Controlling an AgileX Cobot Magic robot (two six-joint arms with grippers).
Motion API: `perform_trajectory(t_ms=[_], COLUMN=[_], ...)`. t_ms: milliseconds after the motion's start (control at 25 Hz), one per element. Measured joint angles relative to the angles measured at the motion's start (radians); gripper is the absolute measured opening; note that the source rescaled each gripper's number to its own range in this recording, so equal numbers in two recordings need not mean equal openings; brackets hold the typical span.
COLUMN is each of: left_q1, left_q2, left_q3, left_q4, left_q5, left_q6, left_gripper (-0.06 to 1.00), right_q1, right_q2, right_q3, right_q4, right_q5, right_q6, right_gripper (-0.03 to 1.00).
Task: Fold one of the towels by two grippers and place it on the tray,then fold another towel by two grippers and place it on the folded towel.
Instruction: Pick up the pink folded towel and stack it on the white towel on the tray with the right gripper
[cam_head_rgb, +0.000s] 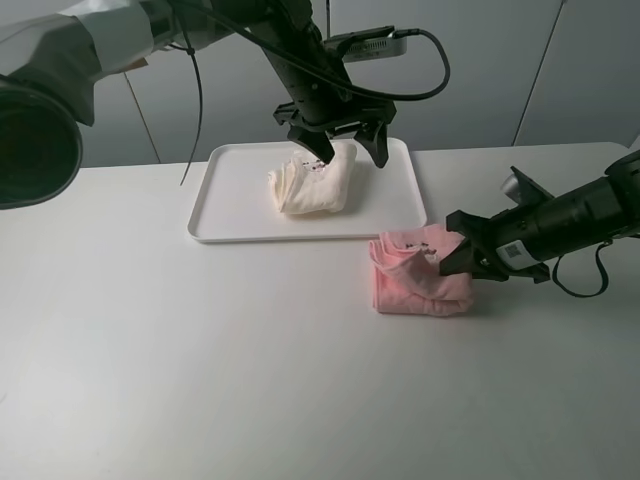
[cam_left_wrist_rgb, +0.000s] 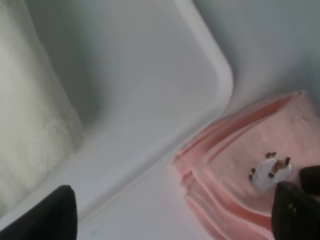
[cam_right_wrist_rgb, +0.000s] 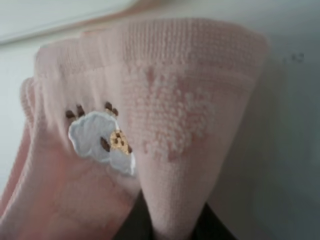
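A: Where do we see the folded cream off-white terry towel (cam_head_rgb: 312, 185)?

B: It lies on the flat white rectangular plastic tray (cam_head_rgb: 236, 205), toward the tray's far edge. Our left black gripper (cam_head_rgb: 351, 147) hangs above it, fingers spread, holding nothing.

A: And the pale pink terry towel (cam_head_rgb: 418, 272)?

B: It lies folded on the white desk (cam_head_rgb: 200, 360), just off the tray's near right corner. Our right black gripper (cam_head_rgb: 460, 258) pinches its right edge.

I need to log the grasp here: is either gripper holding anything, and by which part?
The right gripper pinches the folded pink towel at its right edge, near the printed motif. The left gripper is open above the cream towel, holding nothing.
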Motion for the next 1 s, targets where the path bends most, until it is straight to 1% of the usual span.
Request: perform_trajectory(t_ms=[200, 280, 360, 440, 520, 600, 720, 880, 1000], left_q1=[0.011, 0.028, 0.038, 0.043, 0.049, 0.048, 0.048, 0.051, 0.065], left_q2=[-0.076, -0.120, -0.163, -0.211, -0.261, -0.316, -0.398, -0.499, -0.585], left_q3=[0.021, 0.066, 0.133, 0.196, 0.260, 0.339, 0.472, 0.660, 0.774], left_q4=[0.025, 0.038, 0.085, 0.161, 0.189, 0.196, 0.202, 0.214, 0.216], left_q5=[0.000, 0.000, 0.000, 0.000, 0.000, 0.000, -0.023, -0.123, -0.181], left_q6=[0.030, 0.046, 0.059, 0.063, 0.063, 0.063, 0.063, 0.063, 0.063], left_gripper=[1.00, 1.00, 1.00, 1.00, 1.00, 1.00, 1.00, 1.00, 1.00], right_q1=[0.000, 0.000, 0.000, 0.000, 0.000, 0.000, 0.000, 0.000, 0.000], right_q2=[0.000, -0.007, -0.036, -0.069, -0.090, -0.095, -0.096, -0.096, -0.096], right_q3=[-0.006, -0.018, -0.039, -0.076, -0.135, -0.197, -0.278, -0.355, -0.403], right_q4=[0.022, 0.022, 0.017, -0.021, -0.083, -0.150, -0.208, -0.251, -0.303], right_q5=[0.089, 0.107, 0.114, 0.128, 0.152, 0.188, 0.241, 0.270, 0.284], right_q6=[-0.010, -0.012, -0.012, 0.006, 0.063, 0.133, 0.206, 0.261, 0.312], right_gripper=[0.08, 0.08, 0.08, 0.08, 0.08, 0.08, 0.08, 0.08, 0.08])
